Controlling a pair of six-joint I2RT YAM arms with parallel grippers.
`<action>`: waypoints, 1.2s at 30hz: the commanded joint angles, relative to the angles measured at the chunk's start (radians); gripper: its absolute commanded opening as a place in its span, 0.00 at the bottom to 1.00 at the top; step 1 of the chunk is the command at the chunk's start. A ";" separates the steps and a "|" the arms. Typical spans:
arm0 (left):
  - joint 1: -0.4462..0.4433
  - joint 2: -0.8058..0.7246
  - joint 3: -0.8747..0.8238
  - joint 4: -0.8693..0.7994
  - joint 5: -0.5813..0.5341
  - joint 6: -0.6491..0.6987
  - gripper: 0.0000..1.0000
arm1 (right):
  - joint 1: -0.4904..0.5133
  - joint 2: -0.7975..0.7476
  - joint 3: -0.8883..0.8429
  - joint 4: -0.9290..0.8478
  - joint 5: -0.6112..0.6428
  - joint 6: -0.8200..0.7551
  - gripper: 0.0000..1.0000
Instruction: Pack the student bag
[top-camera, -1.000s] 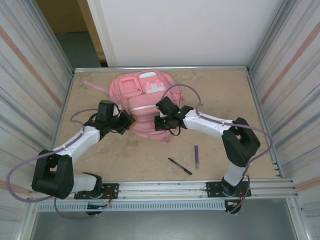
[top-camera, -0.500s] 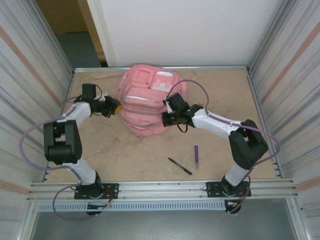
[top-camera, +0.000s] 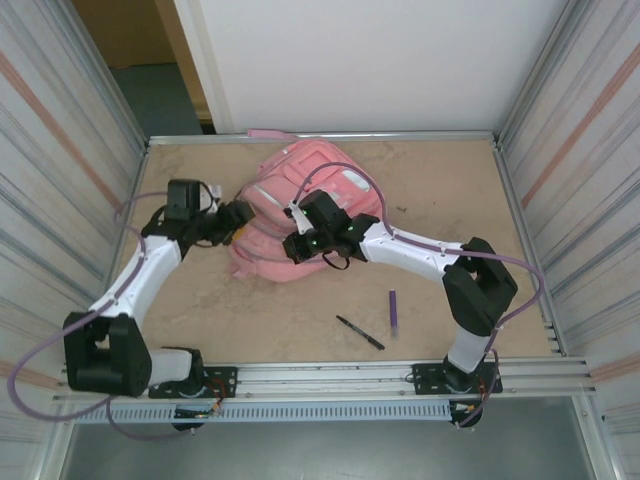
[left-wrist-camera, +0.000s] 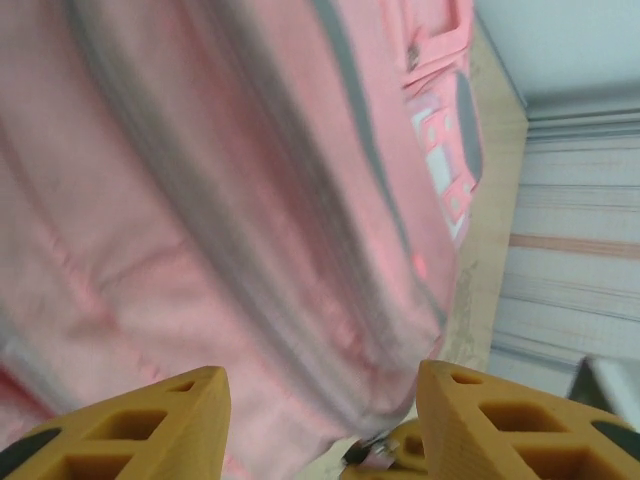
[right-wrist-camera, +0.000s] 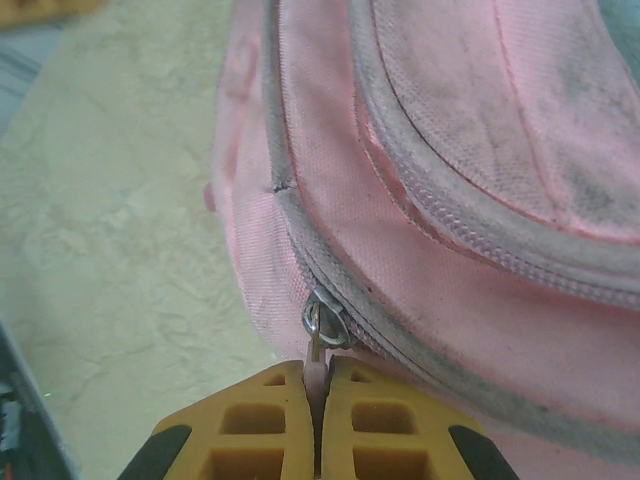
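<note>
right gripper (right-wrist-camera: 318, 388) clamped on the zipper pull (right-wrist-camera: 322, 326) of the student bag (right-wrist-camera: 470, 180); left gripper (left-wrist-camera: 322, 395) jaws apart, just beside the bag's side.
Bag lies on the table (top-camera: 450, 180) toward the far edge; black pen (top-camera: 360, 333) and purple marker (top-camera: 393, 312) well apart from it.

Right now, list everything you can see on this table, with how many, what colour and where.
student bag: one, pink, far middle
zipper pull: one, silver, on the bag's zip
pen: one, black, near side, right of centre
marker: one, purple, just right of the pen
table: one, beige, under everything
left gripper: one, orange fingers, open beside the bag
right gripper: one, orange fingers, shut on the zipper pull
</note>
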 joint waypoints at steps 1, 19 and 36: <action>-0.037 -0.038 -0.068 -0.007 -0.054 -0.044 0.51 | 0.021 -0.008 0.001 0.105 -0.070 -0.028 0.00; -0.136 0.000 -0.139 0.178 -0.177 -0.225 0.48 | 0.139 0.036 -0.002 0.172 -0.083 0.007 0.00; -0.148 -0.118 -0.178 0.123 -0.196 -0.255 0.51 | 0.118 0.077 0.015 0.159 -0.079 0.041 0.00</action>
